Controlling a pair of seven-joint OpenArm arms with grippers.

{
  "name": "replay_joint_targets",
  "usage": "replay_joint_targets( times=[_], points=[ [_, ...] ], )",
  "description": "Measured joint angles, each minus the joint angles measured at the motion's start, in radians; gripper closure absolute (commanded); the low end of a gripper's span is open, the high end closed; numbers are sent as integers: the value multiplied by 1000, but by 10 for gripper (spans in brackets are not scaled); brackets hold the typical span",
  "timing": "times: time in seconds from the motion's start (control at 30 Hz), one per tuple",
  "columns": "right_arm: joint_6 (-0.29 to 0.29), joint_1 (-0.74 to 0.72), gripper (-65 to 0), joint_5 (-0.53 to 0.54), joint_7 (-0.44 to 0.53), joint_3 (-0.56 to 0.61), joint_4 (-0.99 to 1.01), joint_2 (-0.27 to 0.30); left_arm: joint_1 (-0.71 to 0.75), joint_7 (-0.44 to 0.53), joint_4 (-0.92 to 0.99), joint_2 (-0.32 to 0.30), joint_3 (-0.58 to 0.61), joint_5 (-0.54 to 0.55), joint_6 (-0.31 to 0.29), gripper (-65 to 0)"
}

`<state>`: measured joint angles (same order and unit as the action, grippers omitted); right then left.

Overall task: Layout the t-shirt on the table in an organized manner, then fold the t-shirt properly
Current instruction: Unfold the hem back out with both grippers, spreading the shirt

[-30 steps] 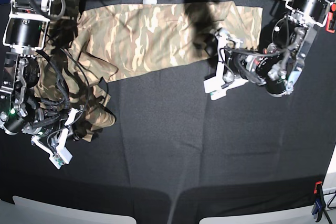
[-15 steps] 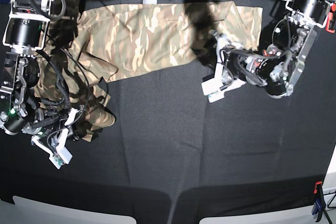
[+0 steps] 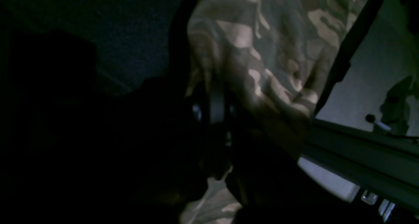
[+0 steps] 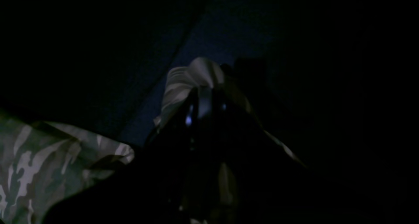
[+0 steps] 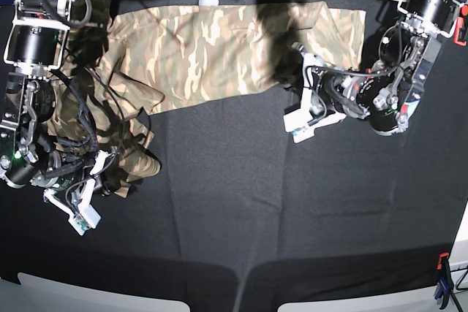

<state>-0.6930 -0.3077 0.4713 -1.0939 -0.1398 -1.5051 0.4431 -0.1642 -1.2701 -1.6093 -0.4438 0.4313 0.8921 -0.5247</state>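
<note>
Two claws grip one t-shirt (image 5: 219,42) spread along the far side of the black bench (image 5: 241,202): right claw (image 5: 110,177) clamped on its bunched end, left claw (image 5: 292,82) clamped on its near hem.

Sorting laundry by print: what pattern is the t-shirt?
The t-shirt is tan, beige and olive-brown camouflage, clearest in the base view.

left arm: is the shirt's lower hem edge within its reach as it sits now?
Probably yes. The left gripper is already at the near edge of the t-shirt, and the left wrist view shows its jaws shut on camo cloth. Nothing lies between them on the table.
</note>
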Motion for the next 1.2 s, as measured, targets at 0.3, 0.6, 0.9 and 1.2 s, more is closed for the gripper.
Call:
replay_joint_targets(
  times=[0.3,0.6,0.9,1.2],
  points=[
    [0,0,0,-20,44,0,0,0,-8,250,0,0,0,-192,-3,0],
    [5,-74,0,-174,174,0,1,0,-157,332,0,0,1,-374,51,0],
    [46,-303,0,-167,196,-1,191,1,-294,433,0,0,1,-612,184,0],
    [0,-306,0,-162,112,-1,275,1,-216,330,0,-2,1,-499,232,0]
  ],
)
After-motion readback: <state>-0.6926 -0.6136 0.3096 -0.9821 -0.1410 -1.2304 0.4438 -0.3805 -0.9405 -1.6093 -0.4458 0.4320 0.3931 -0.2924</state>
